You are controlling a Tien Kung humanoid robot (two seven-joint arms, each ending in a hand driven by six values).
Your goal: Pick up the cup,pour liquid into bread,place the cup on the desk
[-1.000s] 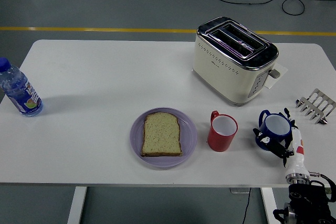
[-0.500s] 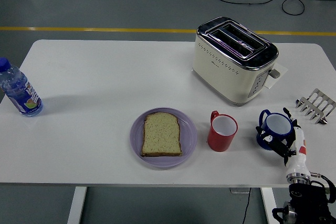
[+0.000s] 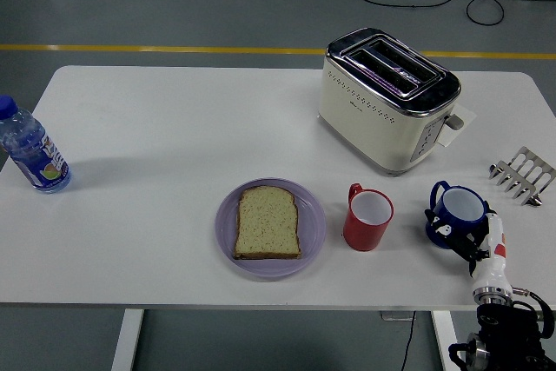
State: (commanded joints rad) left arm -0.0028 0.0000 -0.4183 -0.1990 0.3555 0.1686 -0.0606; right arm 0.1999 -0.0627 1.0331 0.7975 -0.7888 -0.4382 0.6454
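bottle: clear plastic water bottle with blue cap (image 3: 31, 149), far left edge of the white table (image 3: 174, 119), well clear of the work.
bread: slice of brown bread (image 3: 268, 222) lying flat on a round lilac plate (image 3: 313, 228), front centre.
red cup: red ceramic mug with white inside (image 3: 367, 218), upright, just right of the plate, handle toward the far left. Untouched.
toaster: cream and chrome two-slot toaster (image 3: 387, 97), behind the red mug.
blue cup: dark blue mug (image 3: 457, 213), upright on the table near the front right edge, handle on its left.
rack: small metal toast rack (image 3: 524, 175), far right.
right hand: black fingers of the right hand (image 3: 459, 232) wrapped round the blue mug's lower body, so it reads as grasping it; mug base looks to be on the table. White and red forearm rises from the lower right corner, wrist below the mug.
left hand: not visible.
risk 1: grip sits low and partly hidden; if loose, the mug could tip on lift.
risk 2: the path to the bread passes the red mug; a low swing would knock it.
risk 3: over-tilt puts liquid past the plate.
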